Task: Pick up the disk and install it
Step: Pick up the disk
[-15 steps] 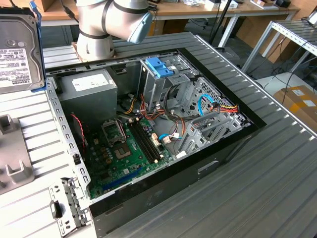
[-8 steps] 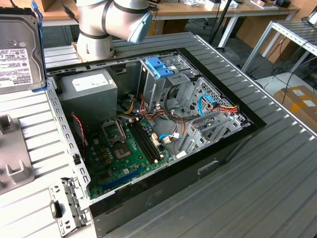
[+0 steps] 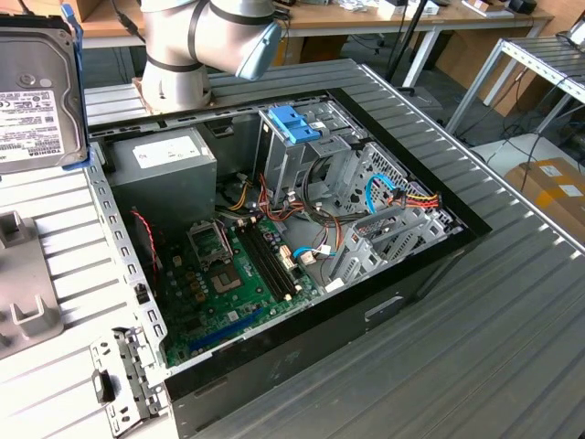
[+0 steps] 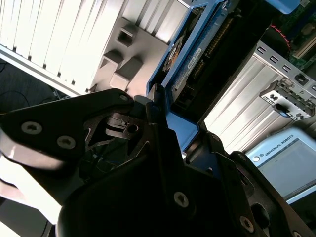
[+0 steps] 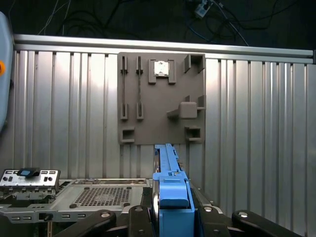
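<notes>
Nearest the first wrist view's camera, our tool (image 5: 171, 217) is clenched on the disk (image 5: 167, 168), its dark fingers flanking the blue end tab (image 5: 173, 197). The disk stands on edge and juts away from the wrist. Just where the pads bite is hard to see, so we would only say the grip seems to sit on the carrier at the tab end.

We judge the disk stiff, dense for its size and sensitive to knocks, while its light-blue plastic carrier probably gives a little. The frame's side rails are the sound place to hold, away from the circuit face and connector.

Beyond the disk lies a grey fixture plate (image 5: 160, 98) on the ribbed table (image 5: 256, 123). In the exterior view the disk hangs clear of the table at that view's left, right beside the open computer case (image 3: 320, 357). Inside the case, the upright drive cage (image 3: 302, 160) carries a blue bracket (image 3: 294, 123). Loose cables (image 3: 411, 197) crowd just beside the cage and may obstruct insertion.
</notes>
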Controlling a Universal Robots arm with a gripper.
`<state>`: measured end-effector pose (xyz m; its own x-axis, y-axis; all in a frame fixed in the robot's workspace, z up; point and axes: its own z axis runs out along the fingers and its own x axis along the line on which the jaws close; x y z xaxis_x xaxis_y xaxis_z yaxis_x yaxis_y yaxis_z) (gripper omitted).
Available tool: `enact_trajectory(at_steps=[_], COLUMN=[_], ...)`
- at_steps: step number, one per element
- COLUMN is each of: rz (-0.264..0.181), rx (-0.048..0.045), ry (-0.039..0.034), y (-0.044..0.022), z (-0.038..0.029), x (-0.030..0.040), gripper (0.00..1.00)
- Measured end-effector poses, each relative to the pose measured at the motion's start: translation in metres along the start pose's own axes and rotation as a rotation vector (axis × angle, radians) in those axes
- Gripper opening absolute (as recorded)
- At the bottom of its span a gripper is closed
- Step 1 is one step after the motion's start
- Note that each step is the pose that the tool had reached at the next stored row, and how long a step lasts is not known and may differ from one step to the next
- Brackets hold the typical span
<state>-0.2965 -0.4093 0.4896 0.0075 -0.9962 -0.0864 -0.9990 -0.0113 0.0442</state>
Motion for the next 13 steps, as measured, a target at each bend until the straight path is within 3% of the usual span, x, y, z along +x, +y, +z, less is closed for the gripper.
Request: enact_trajectory(at_steps=[13], rz=[0.0], rx=[0.0], ry=[0.0], y=[-0.0039], z=[0.0005], x=[0.0014], gripper=[0.37])
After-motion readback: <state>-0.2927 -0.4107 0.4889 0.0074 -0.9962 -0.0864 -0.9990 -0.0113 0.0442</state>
